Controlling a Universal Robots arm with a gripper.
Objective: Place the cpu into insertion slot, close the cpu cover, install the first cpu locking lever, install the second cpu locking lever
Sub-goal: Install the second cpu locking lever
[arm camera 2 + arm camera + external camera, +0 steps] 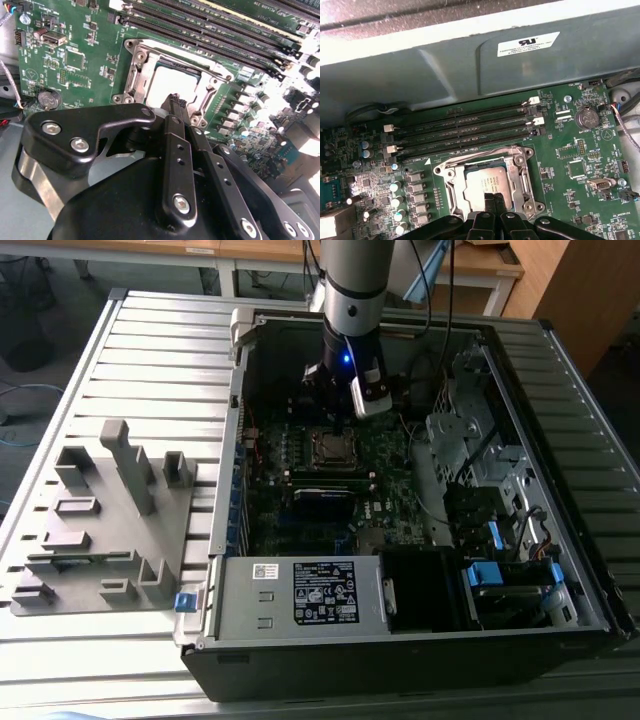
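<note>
Fingers (494,200): closed together, tips touching the cpu (482,182).
Cpu: seated in the insertion slot (451,186), cover frame around it.
Handling: light, stiff, fragile underneath; best held by edges.

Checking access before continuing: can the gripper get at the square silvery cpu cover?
Probably yes: the gripper hangs right over the square silvery cpu cover, with nothing between them.
</note>
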